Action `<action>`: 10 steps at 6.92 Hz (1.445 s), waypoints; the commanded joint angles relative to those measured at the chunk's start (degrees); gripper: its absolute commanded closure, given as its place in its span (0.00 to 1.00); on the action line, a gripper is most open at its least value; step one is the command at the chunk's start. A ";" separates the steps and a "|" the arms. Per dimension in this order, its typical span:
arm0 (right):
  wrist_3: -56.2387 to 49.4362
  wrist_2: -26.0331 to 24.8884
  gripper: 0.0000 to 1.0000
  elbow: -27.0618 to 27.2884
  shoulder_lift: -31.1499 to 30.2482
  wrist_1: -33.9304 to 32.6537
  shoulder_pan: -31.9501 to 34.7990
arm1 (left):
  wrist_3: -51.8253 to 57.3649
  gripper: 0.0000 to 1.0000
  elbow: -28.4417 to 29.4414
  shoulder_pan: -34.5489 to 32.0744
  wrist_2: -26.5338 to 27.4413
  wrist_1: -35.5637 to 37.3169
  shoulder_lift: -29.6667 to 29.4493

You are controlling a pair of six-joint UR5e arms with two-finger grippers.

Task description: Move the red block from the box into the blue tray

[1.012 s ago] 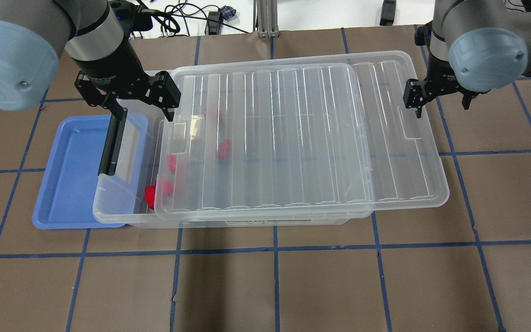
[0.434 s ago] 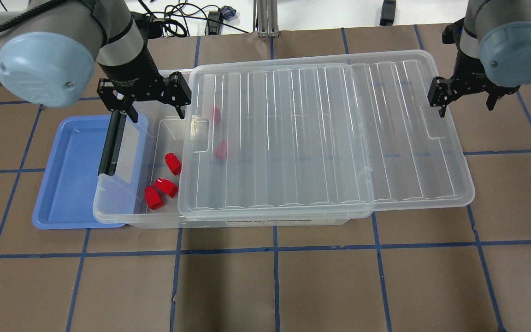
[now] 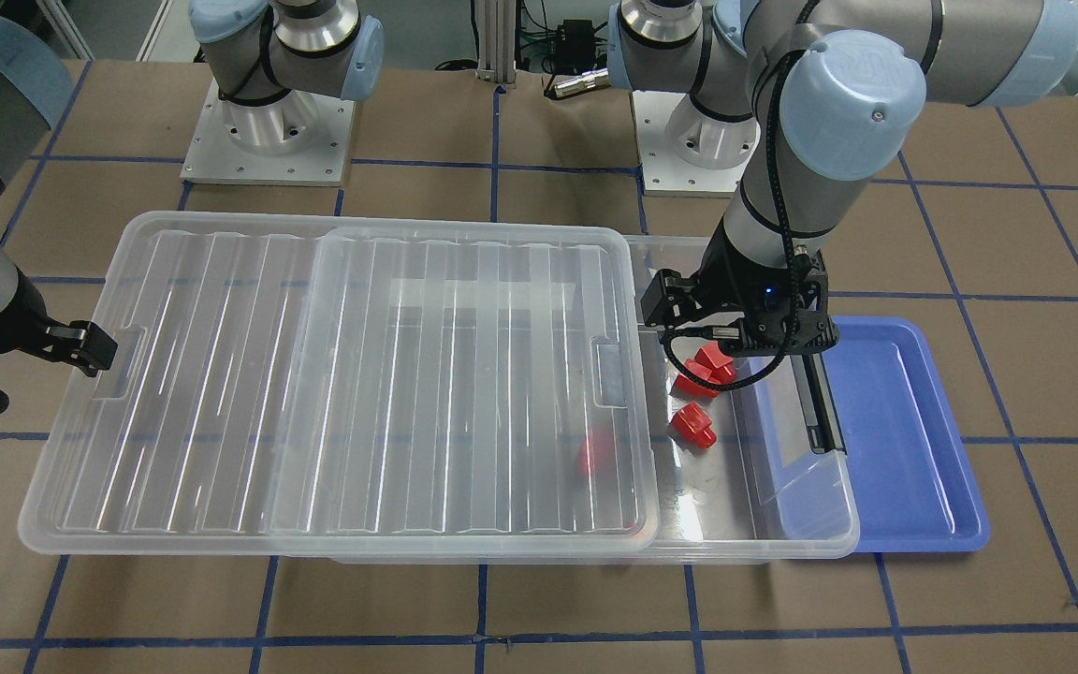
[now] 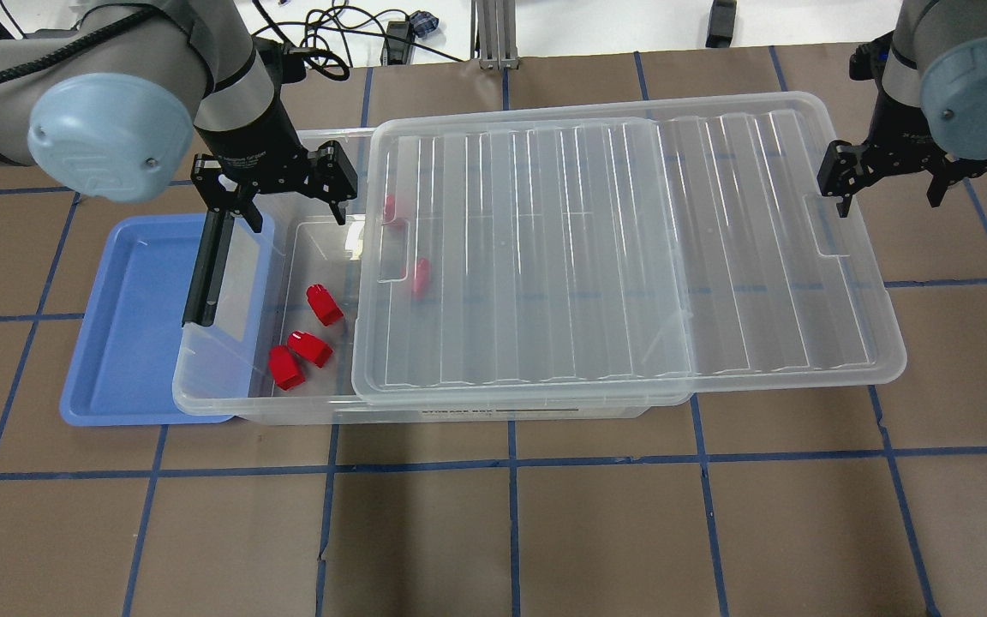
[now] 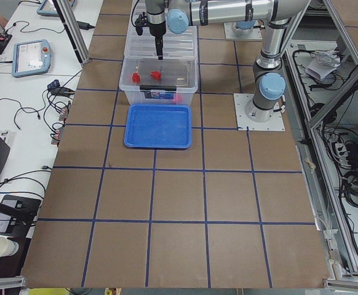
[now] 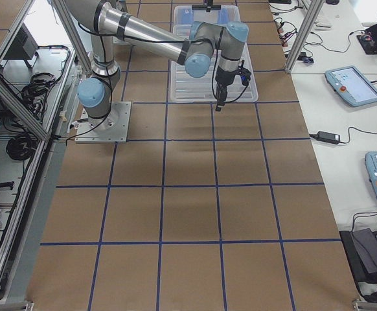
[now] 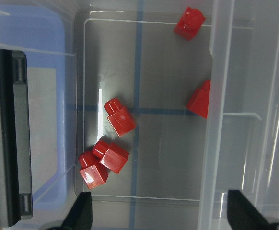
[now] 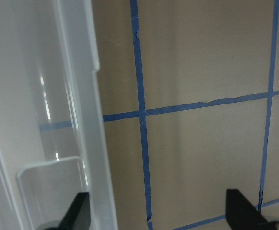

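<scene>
Over box's (image 4: 228, 410) bared end, left hand (image 4: 284, 204) seemingly clear.

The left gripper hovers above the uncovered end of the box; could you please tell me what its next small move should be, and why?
Probably lower the left gripper toward the lone red block. Its jaws stand open above the uncovered end of the box, that block lies apart from the touching pair, and the blue tray shows no block yet.
</scene>
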 commanded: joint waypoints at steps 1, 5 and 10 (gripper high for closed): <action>-0.06 0.01 0.00 0.01 -0.07 0.10 -0.35 | 0.12 0.00 -2.92 1.02 -0.02 4.58 -0.28; -1.21 8.56 0.00 -2.62 -6.10 0.63 4.28 | -5.39 0.00 -3.64 2.70 -1.95 8.38 -3.97; 5.21 17.96 0.00 -6.58 -10.00 9.41 8.97 | -6.46 0.00 -10.20 3.84 -1.96 18.09 -5.82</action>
